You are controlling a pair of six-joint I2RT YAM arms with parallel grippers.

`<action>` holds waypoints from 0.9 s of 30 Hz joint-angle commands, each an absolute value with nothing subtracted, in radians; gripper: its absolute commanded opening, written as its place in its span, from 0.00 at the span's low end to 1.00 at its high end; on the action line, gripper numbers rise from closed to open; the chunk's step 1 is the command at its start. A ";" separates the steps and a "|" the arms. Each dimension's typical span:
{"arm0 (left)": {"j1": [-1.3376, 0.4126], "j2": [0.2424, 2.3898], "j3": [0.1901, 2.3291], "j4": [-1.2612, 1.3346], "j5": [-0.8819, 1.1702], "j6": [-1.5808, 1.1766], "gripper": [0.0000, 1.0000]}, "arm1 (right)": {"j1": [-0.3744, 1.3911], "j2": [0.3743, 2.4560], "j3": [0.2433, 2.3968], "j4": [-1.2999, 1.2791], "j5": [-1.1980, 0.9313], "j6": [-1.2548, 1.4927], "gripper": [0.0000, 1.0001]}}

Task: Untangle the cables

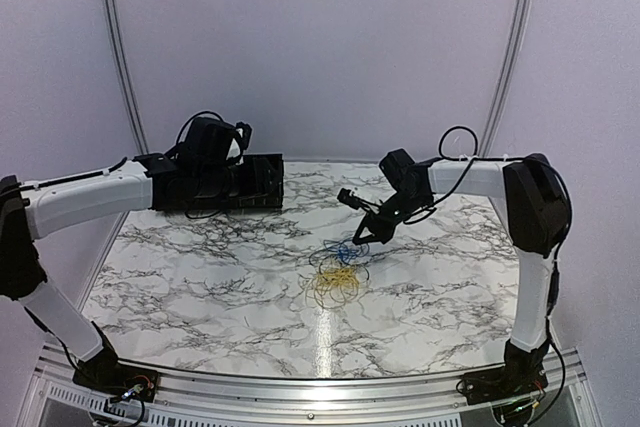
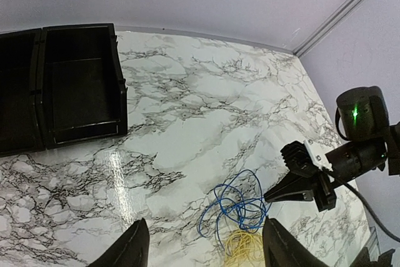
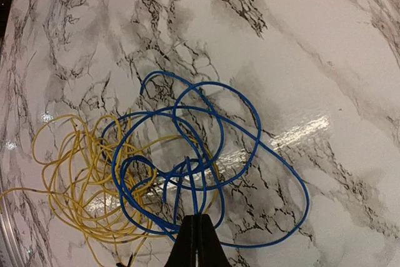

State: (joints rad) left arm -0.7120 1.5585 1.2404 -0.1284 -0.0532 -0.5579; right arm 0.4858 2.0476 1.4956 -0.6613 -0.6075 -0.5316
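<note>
Two cables mid-table: blue cable (image 3: 250, 117) looped over yellow cable (image 3: 62, 173), with yellow at 6 o'clock of blue from above. Step: first pull. Right gripper (image 3: 197, 242) has its fingers pressed together, apparently pinching a blue strand. Left gripper (image 2: 203, 245) is spread and empty, near the bin (image 2: 81, 85) at 10 o'clock. Next: probably lift blue slowly, since yellow may drag. Glossy marbled table (image 1: 200, 267); lilac walls.

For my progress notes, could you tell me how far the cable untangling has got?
Done: nothing visibly; the blue cable and yellow cable lie overlapped in one heap. In hand: the right gripper is shut on blue strands. Remaining: pull blue clear; the left gripper hangs open, empty.
</note>
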 commanded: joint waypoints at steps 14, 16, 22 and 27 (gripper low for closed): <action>-0.821 1.621 1.168 0.341 0.223 -0.338 0.56 | 0.555 1.779 1.684 -0.773 -0.697 -0.448 0.00; -0.836 1.656 1.197 0.344 0.230 -0.328 0.58 | 0.572 1.773 1.701 -0.772 -0.696 -0.442 0.00; -0.867 1.757 1.231 0.421 0.279 -0.338 0.56 | 0.591 1.767 1.840 -0.799 -0.724 -0.386 0.00; -0.869 1.834 1.192 0.515 0.283 -0.402 0.52 | 0.584 1.766 2.026 -0.831 -0.760 -0.313 0.00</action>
State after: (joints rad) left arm -0.8680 1.7836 1.2148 0.4004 0.2623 -0.3592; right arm 0.5880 1.7821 1.8774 -0.8093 -0.7136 -0.3912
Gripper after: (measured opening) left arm 0.530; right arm 0.017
